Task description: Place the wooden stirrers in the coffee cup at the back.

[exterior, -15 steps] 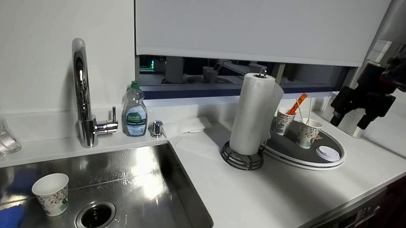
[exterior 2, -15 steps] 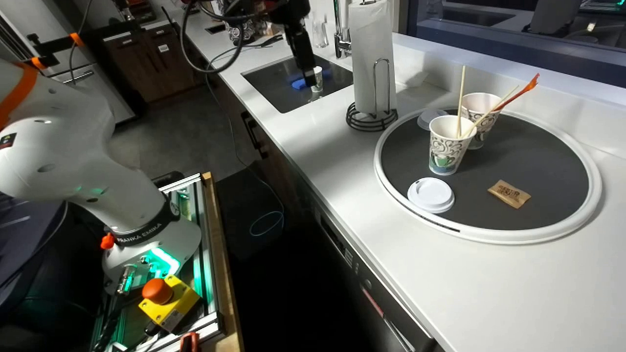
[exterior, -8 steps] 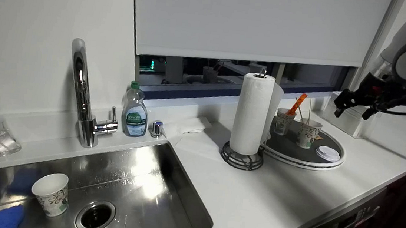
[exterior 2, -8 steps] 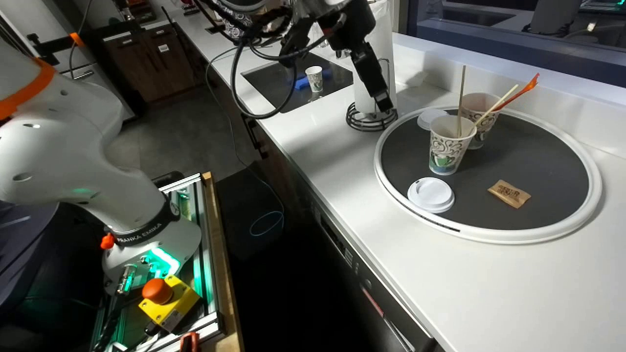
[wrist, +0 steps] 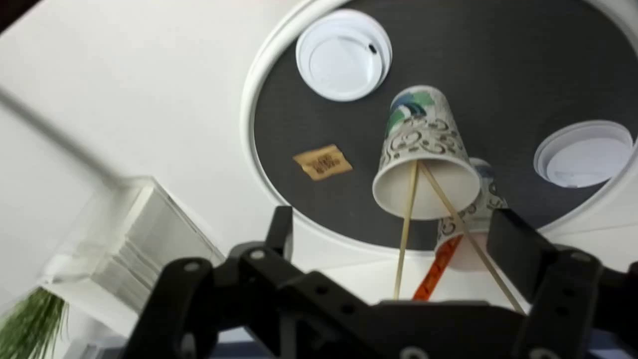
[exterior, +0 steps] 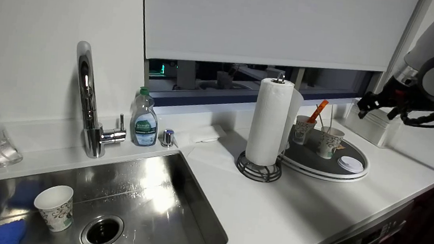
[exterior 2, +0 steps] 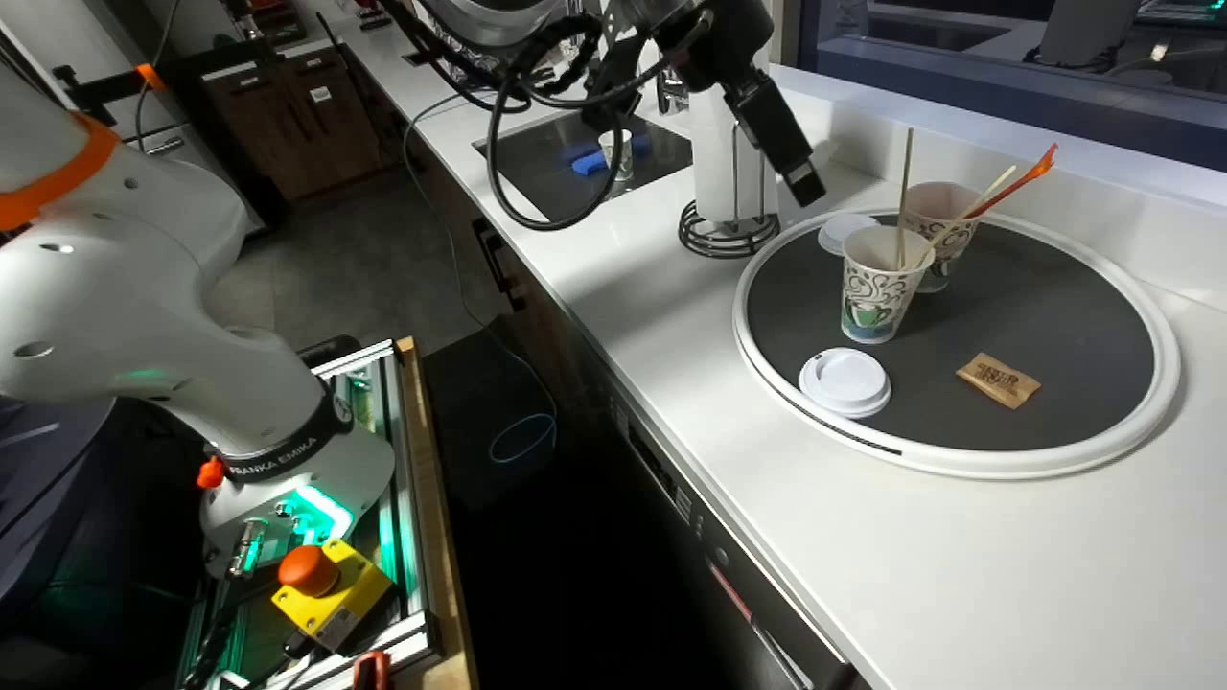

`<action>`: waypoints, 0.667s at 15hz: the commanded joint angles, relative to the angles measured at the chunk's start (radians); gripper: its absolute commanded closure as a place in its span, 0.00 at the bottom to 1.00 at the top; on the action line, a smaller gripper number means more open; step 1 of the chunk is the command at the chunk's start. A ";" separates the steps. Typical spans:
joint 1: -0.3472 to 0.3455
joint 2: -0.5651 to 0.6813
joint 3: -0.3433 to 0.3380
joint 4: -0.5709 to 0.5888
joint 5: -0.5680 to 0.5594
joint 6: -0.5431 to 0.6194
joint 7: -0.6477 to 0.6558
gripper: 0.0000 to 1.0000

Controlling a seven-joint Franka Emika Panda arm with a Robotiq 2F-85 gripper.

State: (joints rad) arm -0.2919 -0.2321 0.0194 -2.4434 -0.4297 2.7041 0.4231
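Robotiq gripper (exterior: 375,114) is hovering, fingers (wrist: 516,249) apart, while two wooden stirrers (wrist: 405,234) are leaning in the front paper cup (wrist: 423,129), nearer the front edge of the countertop (exterior 2: 882,556); lining up is seemingly underway, calling for a pinch and lift toward the back-edge cup (exterior: 302,132).

Three paper cups (exterior 2: 874,305), two wooden stirrers (wrist: 405,234), two lids (wrist: 344,60), one packet (wrist: 323,162).
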 commanded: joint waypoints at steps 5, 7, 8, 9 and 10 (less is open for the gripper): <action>-0.096 0.126 0.053 0.041 -0.231 0.259 0.312 0.00; -0.076 0.188 0.035 0.055 -0.170 0.245 0.302 0.00; -0.070 0.195 0.034 0.064 -0.143 0.208 0.288 0.00; -0.078 0.141 0.037 0.026 -0.185 0.233 0.282 0.00; -0.078 0.165 0.036 0.034 -0.170 0.233 0.282 0.00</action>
State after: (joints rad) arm -0.3703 -0.0660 0.0556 -2.4086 -0.5991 2.9371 0.7049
